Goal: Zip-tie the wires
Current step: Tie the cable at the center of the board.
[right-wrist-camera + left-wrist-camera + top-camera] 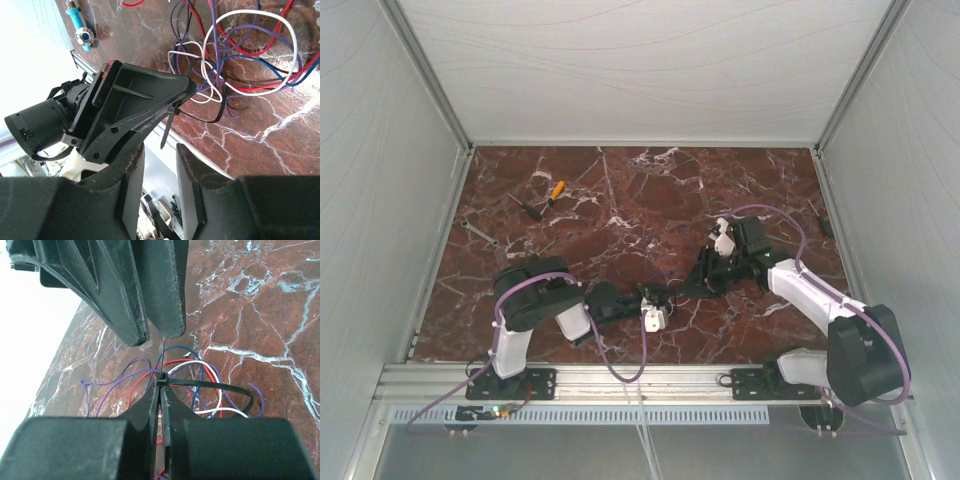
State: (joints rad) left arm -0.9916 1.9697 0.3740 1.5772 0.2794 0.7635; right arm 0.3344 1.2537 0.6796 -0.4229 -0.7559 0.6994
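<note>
Watching the arms, I am seeing the zip tie (210,385) already looping loosely round the wires (192,369) on the table (620,200) between them; the cinching is yet to come. The left gripper (161,390) is pinching the tie's head, the right gripper (160,152) is gaping (nothing held). The tangle is lying flat, stretching crosswise to the left gripper's reach
</note>
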